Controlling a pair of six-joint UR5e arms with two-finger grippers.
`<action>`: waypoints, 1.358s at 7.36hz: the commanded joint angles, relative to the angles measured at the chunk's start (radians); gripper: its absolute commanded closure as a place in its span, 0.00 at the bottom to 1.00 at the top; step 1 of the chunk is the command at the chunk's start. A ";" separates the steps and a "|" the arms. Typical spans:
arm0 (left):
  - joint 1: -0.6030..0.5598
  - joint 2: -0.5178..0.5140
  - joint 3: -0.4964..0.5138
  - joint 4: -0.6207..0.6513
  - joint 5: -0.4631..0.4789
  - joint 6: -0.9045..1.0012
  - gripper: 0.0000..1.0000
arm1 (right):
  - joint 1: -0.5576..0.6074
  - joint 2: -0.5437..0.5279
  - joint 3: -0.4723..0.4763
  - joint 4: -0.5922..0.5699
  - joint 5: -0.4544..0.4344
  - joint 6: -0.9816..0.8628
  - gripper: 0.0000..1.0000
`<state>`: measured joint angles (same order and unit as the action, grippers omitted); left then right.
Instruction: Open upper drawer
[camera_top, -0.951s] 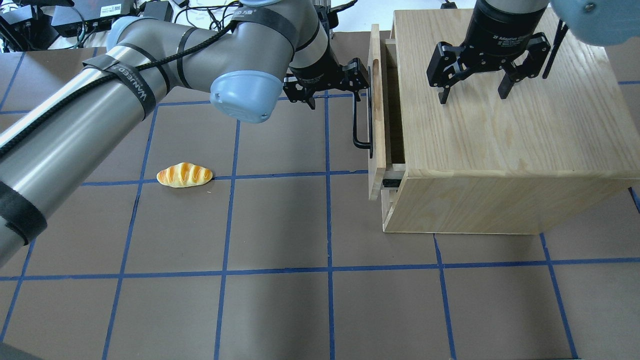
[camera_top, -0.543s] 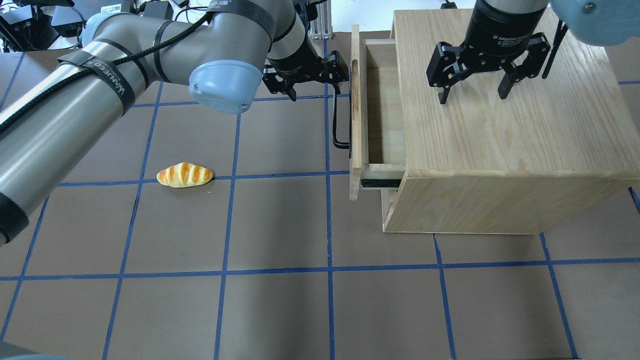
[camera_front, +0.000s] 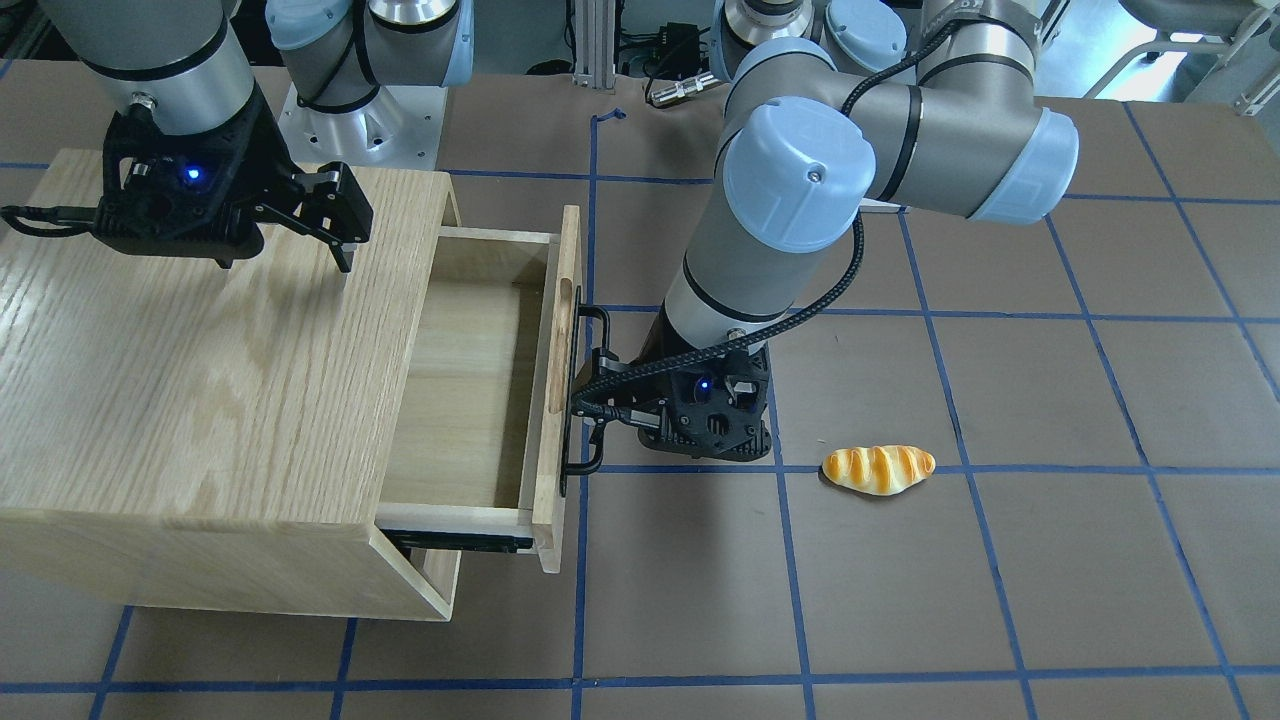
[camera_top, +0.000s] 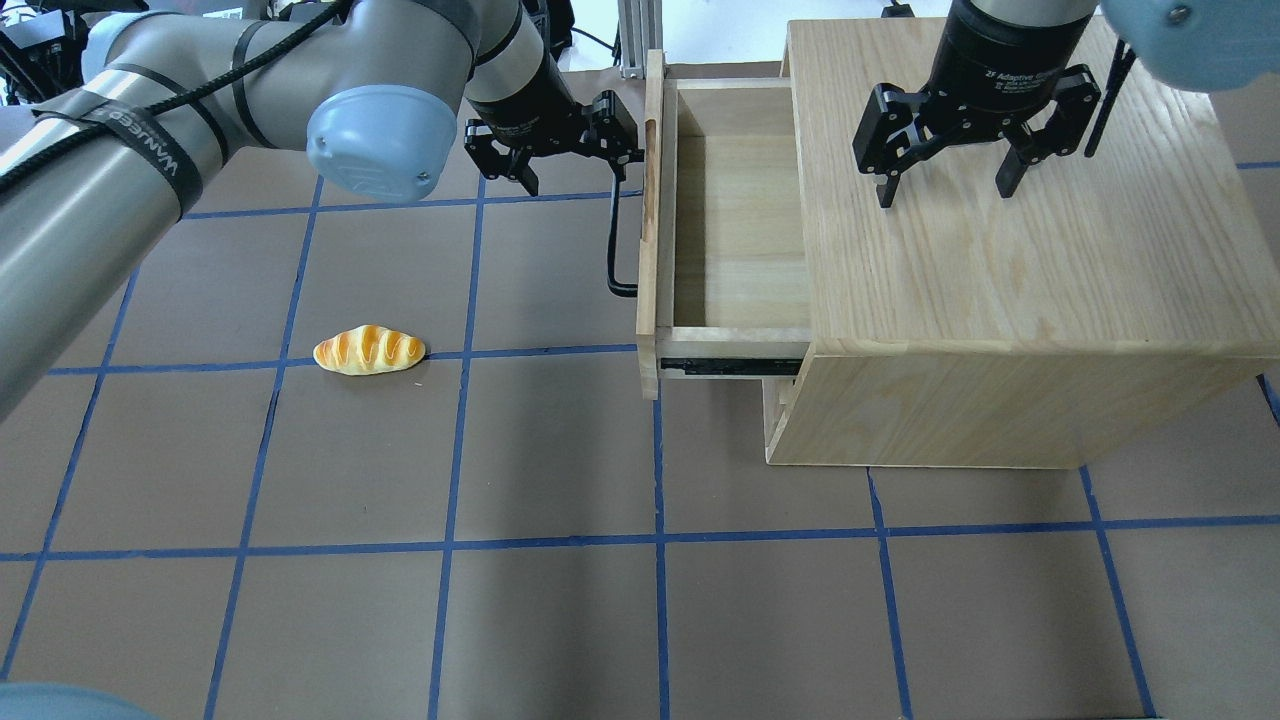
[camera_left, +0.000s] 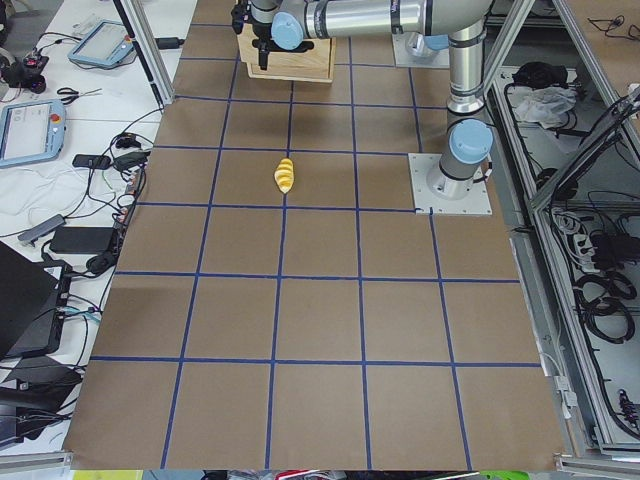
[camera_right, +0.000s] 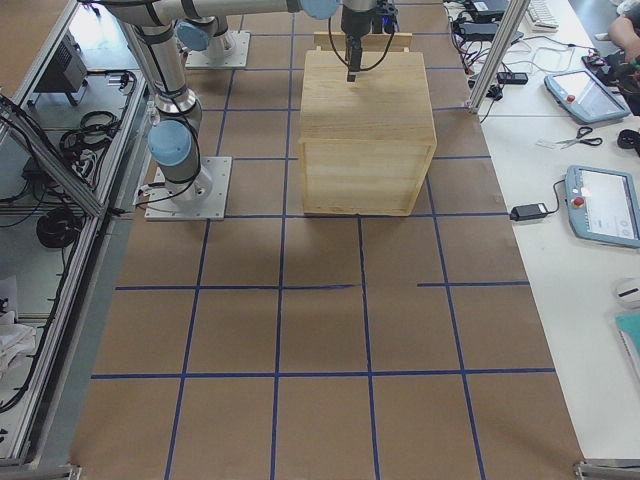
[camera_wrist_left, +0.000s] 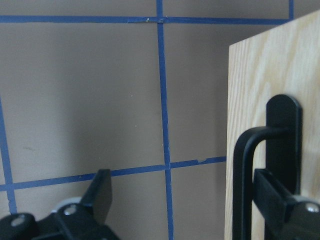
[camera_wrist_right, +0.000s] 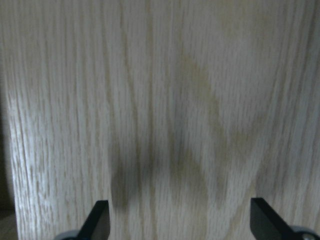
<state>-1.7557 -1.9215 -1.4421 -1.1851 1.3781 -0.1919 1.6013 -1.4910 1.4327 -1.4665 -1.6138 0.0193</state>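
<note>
The oak cabinet (camera_top: 1000, 280) fills the upper right of the overhead view. The upper drawer (camera_top: 740, 230) projects from its left side, pale interior exposed. The left gripper (camera_top: 572, 172), jaws spread wide, has one finger hooked behind the black handle (camera_top: 614, 250). The right gripper (camera_top: 945, 195) hangs above the cabinet top, jaws apart, holding nothing. A bread roll (camera_top: 369, 350) lies centre-left.

The cabinet (camera_top: 1000, 280) stands on the table (camera_top: 560, 620), over on the robot's right. Its upper drawer (camera_top: 735, 220) juts out leftward. The left gripper (camera_top: 572, 162) sits against the drawer's handle (camera_top: 613, 250), and the right gripper (camera_top: 945, 192) hangs over the cabinet top. A bread roll (camera_top: 369, 350) lies well left of the drawer.
</note>
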 joint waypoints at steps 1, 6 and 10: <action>0.021 0.010 0.000 -0.025 0.001 0.002 0.00 | -0.001 0.000 0.002 0.000 0.000 -0.001 0.00; 0.012 0.015 0.002 -0.107 -0.011 -0.055 0.00 | 0.000 0.000 0.000 0.000 0.000 0.001 0.00; 0.002 0.024 -0.004 -0.108 -0.062 -0.063 0.00 | 0.000 0.000 0.000 0.000 0.000 -0.001 0.00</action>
<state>-1.7526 -1.8950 -1.4443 -1.2930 1.3197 -0.2545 1.6015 -1.4910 1.4328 -1.4665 -1.6138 0.0197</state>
